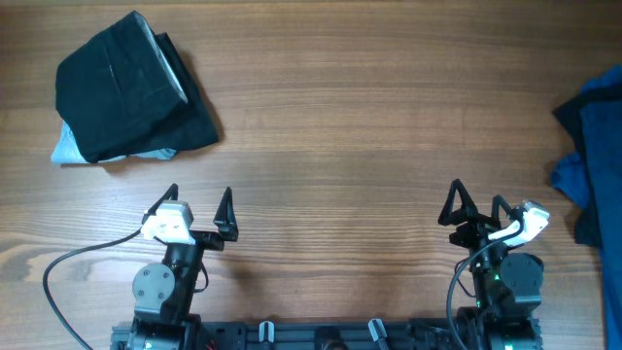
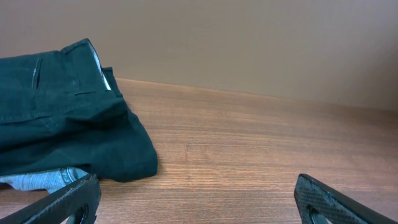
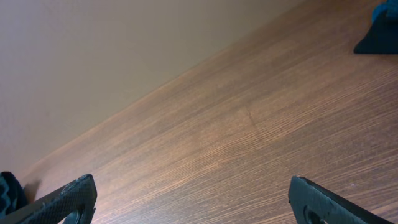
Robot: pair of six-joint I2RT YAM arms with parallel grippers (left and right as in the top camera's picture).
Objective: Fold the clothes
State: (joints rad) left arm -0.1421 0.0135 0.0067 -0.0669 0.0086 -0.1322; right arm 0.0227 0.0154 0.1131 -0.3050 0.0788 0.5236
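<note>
A folded stack of dark clothes (image 1: 126, 87) lies at the table's far left, with a pale blue garment (image 1: 70, 148) showing under it. The stack also shows in the left wrist view (image 2: 62, 124), stitched seams and a pocket visible. A pile of unfolded dark blue clothes (image 1: 593, 156) lies at the right edge; a corner of it shows in the right wrist view (image 3: 379, 31). My left gripper (image 1: 197, 207) is open and empty near the front edge, short of the stack. My right gripper (image 1: 478, 206) is open and empty, left of the blue pile.
The wooden table (image 1: 340, 126) stretches between the two piles. A black cable (image 1: 68, 267) loops from the left gripper out to the left and back toward the front edge.
</note>
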